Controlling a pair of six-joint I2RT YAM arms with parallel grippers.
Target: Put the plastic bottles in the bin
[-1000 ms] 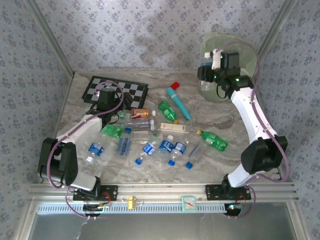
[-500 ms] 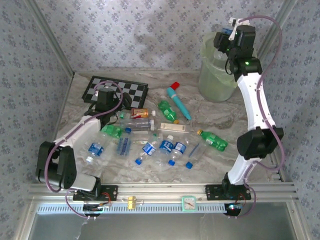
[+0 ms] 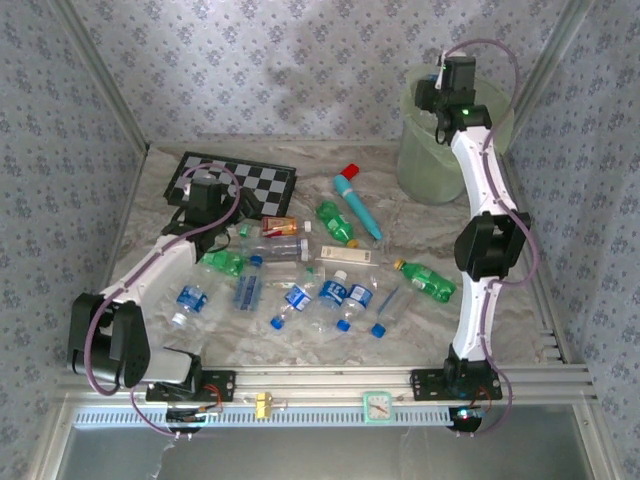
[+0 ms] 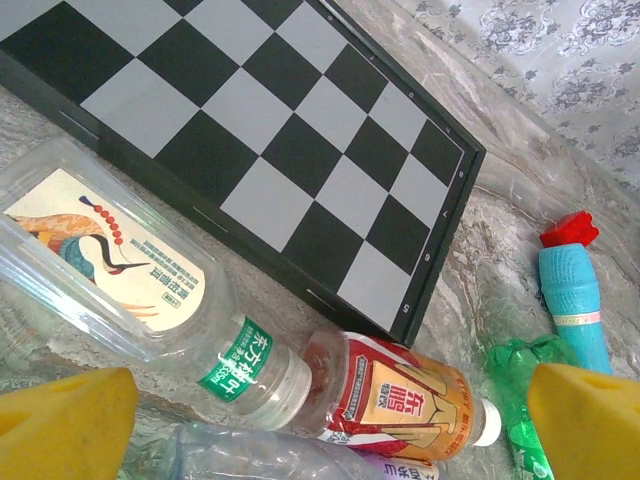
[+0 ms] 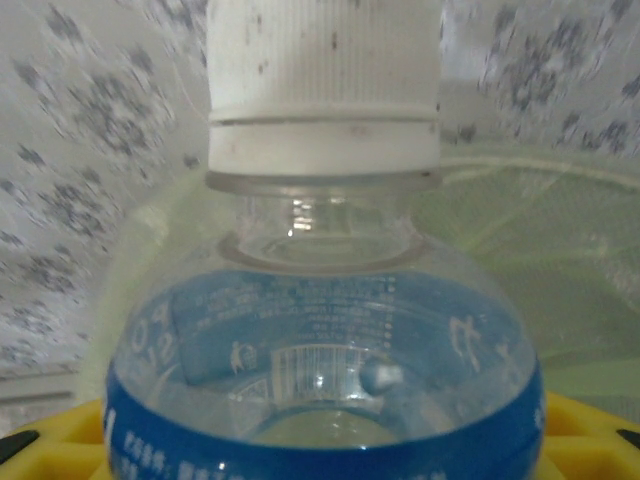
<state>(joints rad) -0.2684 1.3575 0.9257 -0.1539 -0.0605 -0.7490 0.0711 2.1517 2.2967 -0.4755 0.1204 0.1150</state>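
Note:
My right gripper [image 3: 432, 92] hangs over the bin [image 3: 428, 165], a pale-green translucent bucket at the far right. It is shut on a clear bottle [image 5: 320, 310] with a blue label and a white cap [image 5: 322, 90]; the bin's rim [image 5: 545, 195] lies behind it. My left gripper [image 3: 205, 203] is open, low over bottles beside the chessboard. Between its yellow fingertips [image 4: 62, 425] lie an orange-labelled bottle [image 4: 420, 395] and a clear bird-labelled bottle [image 4: 115, 265]. Several plastic bottles lie mid-table, blue-labelled [image 3: 298, 298] and green [image 3: 428, 281].
A folded chessboard [image 3: 240, 178] lies at the back left, right beside the left gripper. A teal tube with a red cap [image 3: 356, 203] lies mid-table among the bottles, also seen at the right in the left wrist view. Patterned walls close three sides.
The right arm has risen and stretched out, carrying the bottle from in front of the bin to above its rim. The left arm has barely moved and stays open.

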